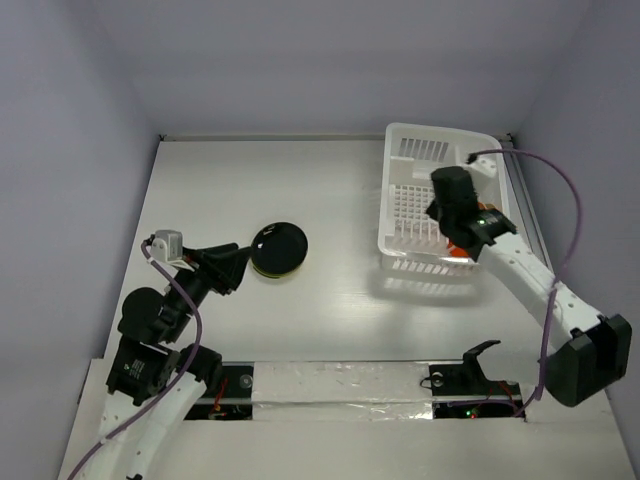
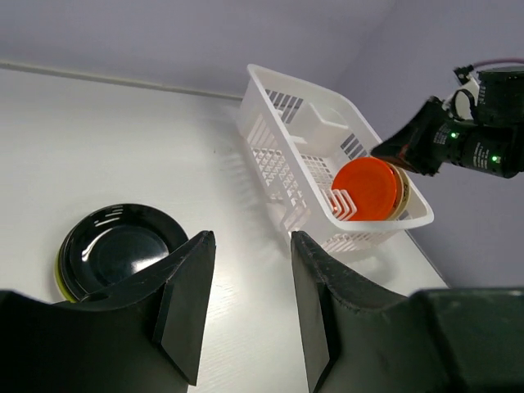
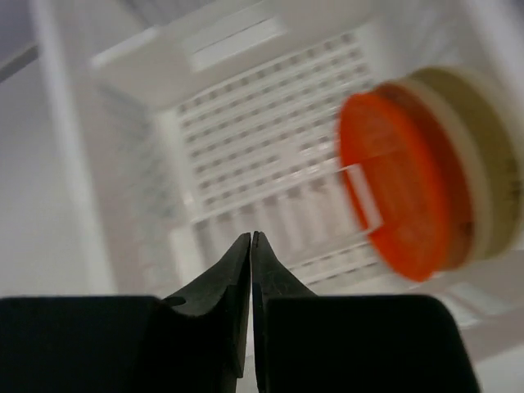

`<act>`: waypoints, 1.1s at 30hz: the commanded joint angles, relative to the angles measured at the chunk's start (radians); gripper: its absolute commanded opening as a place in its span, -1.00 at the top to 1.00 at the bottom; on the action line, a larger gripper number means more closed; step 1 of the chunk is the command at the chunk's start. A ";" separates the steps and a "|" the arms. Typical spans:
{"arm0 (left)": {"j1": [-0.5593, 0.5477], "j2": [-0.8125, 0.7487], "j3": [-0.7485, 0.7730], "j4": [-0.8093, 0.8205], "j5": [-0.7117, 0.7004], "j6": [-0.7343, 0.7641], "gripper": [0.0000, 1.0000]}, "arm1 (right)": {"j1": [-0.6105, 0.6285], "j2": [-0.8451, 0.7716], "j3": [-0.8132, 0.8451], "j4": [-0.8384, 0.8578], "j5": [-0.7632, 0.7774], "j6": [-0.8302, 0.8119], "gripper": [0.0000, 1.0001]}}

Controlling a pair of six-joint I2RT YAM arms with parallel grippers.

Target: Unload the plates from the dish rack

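Observation:
The white dish rack (image 1: 398,140) stands at the back right of the table. An orange-red plate (image 3: 401,188) stands on edge in it, with a cream plate (image 3: 491,155) right behind it; both also show in the left wrist view (image 2: 368,187). A dark plate (image 1: 281,247) lies on the table left of centre, stacked on a lime green plate (image 2: 58,270). My right gripper (image 3: 252,236) is shut and empty, hovering over the rack (image 1: 445,220) beside the orange-red plate. My left gripper (image 2: 250,237) is open and empty, just left of the dark plate (image 1: 238,266).
Lilac walls close in the table on three sides. A taped strip (image 1: 340,385) runs along the near edge, with a black bracket (image 1: 480,352) on it. A purple cable (image 1: 560,190) loops over the right arm.

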 commanded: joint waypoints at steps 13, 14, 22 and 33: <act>-0.048 -0.056 0.005 0.040 0.004 -0.003 0.19 | -0.385 -0.017 0.000 -0.126 -0.089 -0.278 0.30; -0.057 -0.056 0.005 0.039 0.006 -0.003 0.19 | -0.394 0.004 0.005 -0.129 -0.086 -0.291 0.31; -0.067 -0.057 0.005 0.037 0.000 -0.002 0.18 | -0.403 0.090 0.031 -0.135 -0.085 -0.298 0.35; -0.067 -0.057 0.006 0.037 -0.002 0.000 0.18 | -0.362 0.190 0.144 -0.247 0.035 -0.352 1.00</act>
